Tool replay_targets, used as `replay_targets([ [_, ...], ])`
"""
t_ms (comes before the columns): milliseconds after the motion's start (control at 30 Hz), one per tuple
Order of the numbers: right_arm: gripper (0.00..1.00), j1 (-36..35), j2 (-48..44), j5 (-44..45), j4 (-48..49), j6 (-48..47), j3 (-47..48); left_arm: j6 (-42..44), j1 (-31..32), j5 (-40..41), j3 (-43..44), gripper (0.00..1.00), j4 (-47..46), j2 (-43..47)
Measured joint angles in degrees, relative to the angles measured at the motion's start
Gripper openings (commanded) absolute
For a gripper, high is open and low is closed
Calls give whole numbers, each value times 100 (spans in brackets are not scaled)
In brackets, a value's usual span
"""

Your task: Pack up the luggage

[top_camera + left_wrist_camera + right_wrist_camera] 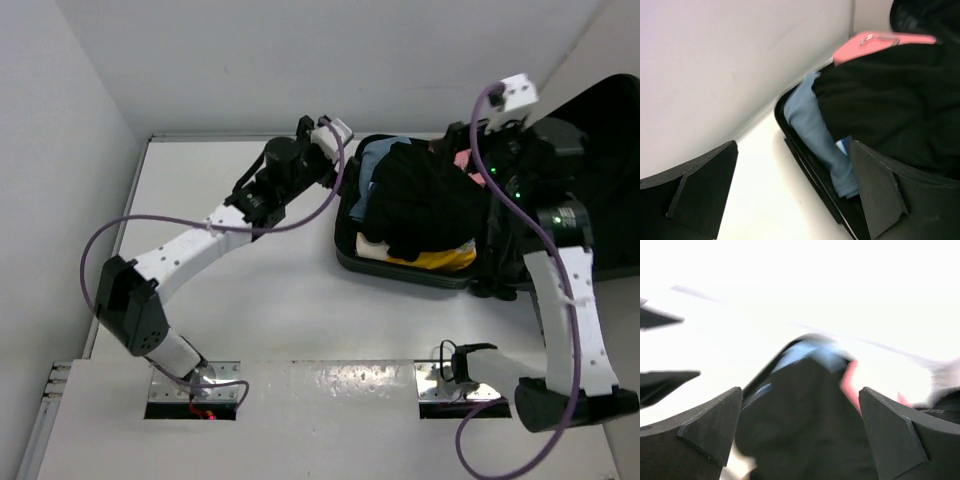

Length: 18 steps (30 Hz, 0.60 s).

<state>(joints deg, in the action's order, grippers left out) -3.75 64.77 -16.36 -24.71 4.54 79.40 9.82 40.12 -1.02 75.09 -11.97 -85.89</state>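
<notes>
The luggage [343, 235] lies open at the right of the table, its lid [612, 150] raised to the right. A black garment [420, 200] is heaped on top of its contents, over a blue cloth [375, 155], a yellow item [447, 262] and a pink case [462, 158]. My left gripper [792, 150] is open, raised near the luggage's far left rim [805, 167], with nothing between its fingers. Past it show the blue cloth [812, 125] and pink case [865, 44]. My right gripper [800, 392] hangs open above the black garment [805, 435], holding nothing.
A white wall [60, 120] borders the table on the left and another [300, 60] runs along the back, close behind the luggage. Purple cables [100, 240] loop off both arms. White tabletop [250, 300] lies between the arm bases and the luggage.
</notes>
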Motion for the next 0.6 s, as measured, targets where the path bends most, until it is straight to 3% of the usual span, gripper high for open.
replay_targets([
  [133,99,-74,-341,1714,-101,-708,691,-514,-315,-393,798,99,538,-671],
  [300,99,-15,-625,3602,-138,-1626,549,-916,-391,-988,1322,99,741,-1104],
  [467,99,299,-970,4487,-516,-2039,199,-1360,-264,-1895,2691,99,981,-1930],
  [600,97,345,-1353,4771,-892,-2044,415,-2157,-44,-2575,4507,99,1016,-3056],
])
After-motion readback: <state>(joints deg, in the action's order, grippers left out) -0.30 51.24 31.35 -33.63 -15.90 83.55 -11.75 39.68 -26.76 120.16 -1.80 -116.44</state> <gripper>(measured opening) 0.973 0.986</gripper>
